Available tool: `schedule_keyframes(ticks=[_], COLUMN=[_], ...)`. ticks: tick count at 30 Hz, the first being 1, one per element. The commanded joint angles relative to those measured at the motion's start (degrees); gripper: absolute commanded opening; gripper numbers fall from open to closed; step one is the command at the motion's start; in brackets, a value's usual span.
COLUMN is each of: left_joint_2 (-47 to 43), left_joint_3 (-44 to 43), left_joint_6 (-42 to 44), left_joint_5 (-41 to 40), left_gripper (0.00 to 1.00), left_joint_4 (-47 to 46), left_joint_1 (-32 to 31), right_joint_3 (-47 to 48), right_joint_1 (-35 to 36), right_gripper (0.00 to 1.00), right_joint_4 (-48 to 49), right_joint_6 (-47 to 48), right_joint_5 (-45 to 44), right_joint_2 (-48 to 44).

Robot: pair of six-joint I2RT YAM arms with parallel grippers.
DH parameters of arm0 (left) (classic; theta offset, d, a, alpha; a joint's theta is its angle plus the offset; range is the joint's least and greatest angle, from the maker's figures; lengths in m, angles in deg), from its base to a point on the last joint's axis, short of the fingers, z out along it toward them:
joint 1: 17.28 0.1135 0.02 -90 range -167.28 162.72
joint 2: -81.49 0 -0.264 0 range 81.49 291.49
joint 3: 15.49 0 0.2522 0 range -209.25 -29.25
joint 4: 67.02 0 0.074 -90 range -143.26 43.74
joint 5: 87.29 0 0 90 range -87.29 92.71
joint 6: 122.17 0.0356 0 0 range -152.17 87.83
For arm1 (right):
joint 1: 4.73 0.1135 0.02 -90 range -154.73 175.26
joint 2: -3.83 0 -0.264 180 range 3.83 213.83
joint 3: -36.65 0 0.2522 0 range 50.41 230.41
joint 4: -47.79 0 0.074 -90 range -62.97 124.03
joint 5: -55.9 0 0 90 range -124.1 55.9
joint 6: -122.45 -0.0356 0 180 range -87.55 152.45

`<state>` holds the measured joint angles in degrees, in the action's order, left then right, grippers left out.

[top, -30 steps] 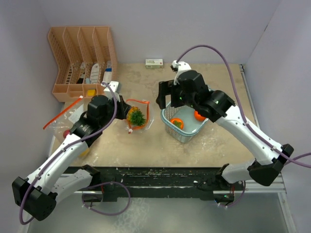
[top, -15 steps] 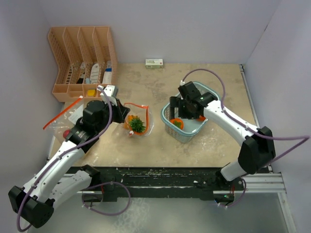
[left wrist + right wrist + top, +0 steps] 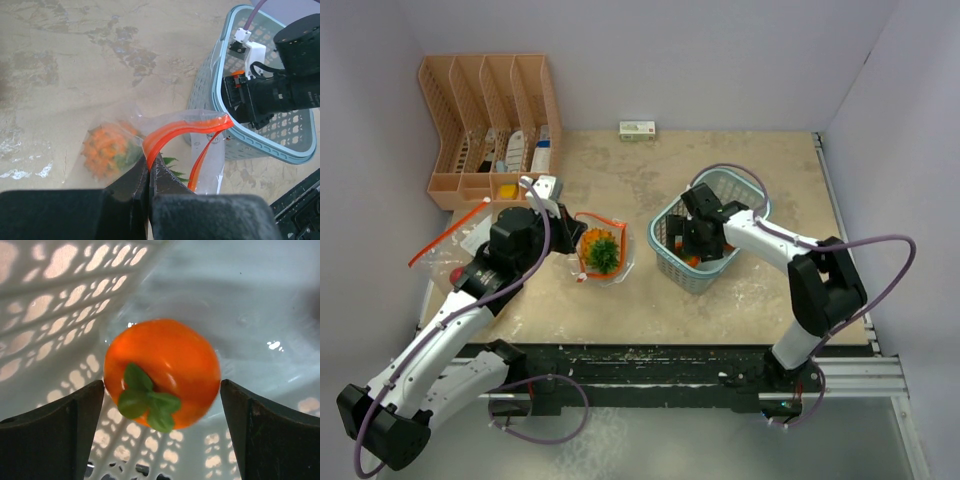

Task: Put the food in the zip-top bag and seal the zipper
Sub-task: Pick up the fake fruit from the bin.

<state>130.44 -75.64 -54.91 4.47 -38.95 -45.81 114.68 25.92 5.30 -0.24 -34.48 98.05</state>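
My left gripper is shut on the red-orange zipper of the clear zip-top bag and holds its mouth up and open. A small leafy pineapple lies inside the bag; it also shows in the left wrist view. My right gripper is open, reaching down inside the teal mesh basket. An orange fruit with a green leaf lies on the basket floor between its fingers, untouched.
A peach-coloured file rack stands at the back left. A second clear bag with a red strip lies left of my left arm. A small white box sits at the back wall.
My right gripper has dropped from above the basket down into it, closing on the orange fruit. My left gripper stayed almost in place with the bag mouth.
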Motion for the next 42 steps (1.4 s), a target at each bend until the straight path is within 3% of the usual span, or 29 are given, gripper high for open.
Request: schedule_keyframes(ticks=[1,4,10,12,20,27,31,42], left_joint_2=[-0.41,-0.37,0.06,0.14,-0.46,0.52,1.36,1.99], left_joint_3=[-1.59,-1.57,-1.68,-1.67,-1.35,-0.58,-0.50,-1.25], left_joint_6=[1.74,2.17,2.51,2.38,2.15,1.76,1.58,1.67], left_joint_5=[0.13,-0.38,-0.53,-0.44,-0.79,-0.60,-0.27,-1.05], left_gripper=[0.00,0.00,0.00,0.00,0.00,0.00,0.00,0.00], left_joint_4=[-2.43,-2.09,-2.00,-1.93,-1.56,-2.38,-2.84,-2.14], left_joint_1=[-0.03,-0.05,-0.04,-0.03,-0.03,-0.03,-0.03,0.01], right_joint_3=[-0.35,-1.83,-1.12,0.30,8.16,12.53,15.12,10.93], right_joint_1=[-0.42,-0.42,-0.42,-0.47,-0.43,-0.42,0.05,20.40], right_gripper=[1.00,0.79,0.19,0.10,0.09,0.10,0.07,0.06], right_joint_4=[5.18,7.29,5.07,3.42,-3.49,-4.29,-3.19,11.02], right_joint_6=[-0.71,-1.08,-0.93,-0.73,1.35,5.64,7.59,1.37], right_joint_5=[2.58,3.83,1.29,-0.03,-7.41,-8.70,-0.85,6.33], right_joint_2=[2.75,3.50,1.00,-0.74,-7.62,-16.34,-19.66,-19.91])
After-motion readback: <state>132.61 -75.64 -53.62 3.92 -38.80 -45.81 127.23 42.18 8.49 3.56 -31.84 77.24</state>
